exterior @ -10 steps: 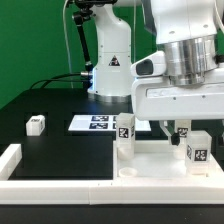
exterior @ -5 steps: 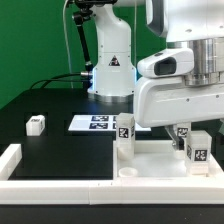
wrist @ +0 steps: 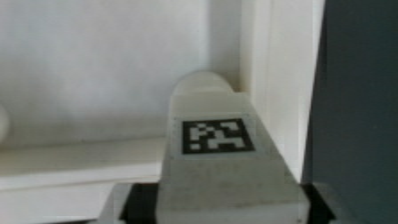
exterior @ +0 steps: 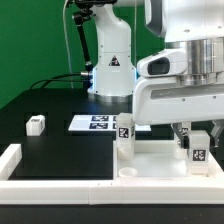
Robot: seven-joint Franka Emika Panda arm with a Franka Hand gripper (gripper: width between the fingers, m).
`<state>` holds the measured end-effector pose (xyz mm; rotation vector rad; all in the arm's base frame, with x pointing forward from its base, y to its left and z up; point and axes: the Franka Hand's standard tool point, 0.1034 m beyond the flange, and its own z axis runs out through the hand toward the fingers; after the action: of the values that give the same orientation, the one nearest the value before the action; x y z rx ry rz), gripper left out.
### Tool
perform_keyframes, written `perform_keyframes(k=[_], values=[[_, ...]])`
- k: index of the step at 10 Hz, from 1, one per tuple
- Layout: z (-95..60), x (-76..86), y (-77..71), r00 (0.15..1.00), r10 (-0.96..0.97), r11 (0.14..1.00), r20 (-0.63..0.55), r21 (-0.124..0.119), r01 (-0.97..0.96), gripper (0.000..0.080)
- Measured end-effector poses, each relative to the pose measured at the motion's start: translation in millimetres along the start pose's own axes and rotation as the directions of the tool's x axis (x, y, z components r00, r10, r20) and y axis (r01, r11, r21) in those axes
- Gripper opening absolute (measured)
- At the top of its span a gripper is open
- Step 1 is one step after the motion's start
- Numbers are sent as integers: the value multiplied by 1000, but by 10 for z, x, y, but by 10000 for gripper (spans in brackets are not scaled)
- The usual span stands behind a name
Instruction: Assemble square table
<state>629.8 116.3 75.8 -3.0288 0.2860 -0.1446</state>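
Fingers [wrist: 135, 206] press both sides of the tagged white leg [wrist: 222, 150]; half-closed.

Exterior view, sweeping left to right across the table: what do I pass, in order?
rail corner → loose leg → marker board → upright leg → far-right leg

A black surface [exterior: 60, 150] sat before a green backdrop [exterior: 25, 50]. The square table slab [exterior: 152, 160], the border rail [exterior: 60, 185] and the robot arm [exterior: 112, 45] were white, the arm with a black triangle mark. The loose leg [exterior: 36, 124], the middle leg [exterior: 125, 134] and the right leg [exterior: 198, 153] were white, each bearing a black-and-white pixel-pattern tag [wrist: 217, 135]. The marker board [exterior: 95, 123] was white with black-and-white tags.
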Motion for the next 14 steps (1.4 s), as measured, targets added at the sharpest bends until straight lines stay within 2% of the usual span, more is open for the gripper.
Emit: perform_keyframes(k=[1, 3, 7, 8, 10, 11, 12, 14], values=[[4, -4, 25, 983, 183, 983, 0, 13, -183, 291], [10, -10, 45, 855, 519, 855, 11, 14, -519, 291], [11, -9, 64, 699, 715, 699, 26, 17, -715, 291], [11, -12, 68, 633, 774, 633, 31, 15, -774, 291], [0, -36, 29, 415, 909, 416, 47, -17, -909, 291], [8, -43, 1, 196, 978, 197, 69, -17, -980, 291], [8, -45, -16, 112, 991, 114, 75, -19, -993, 291], [11, -48, -20, 158, 985, 160, 76, -16, -987, 306]])
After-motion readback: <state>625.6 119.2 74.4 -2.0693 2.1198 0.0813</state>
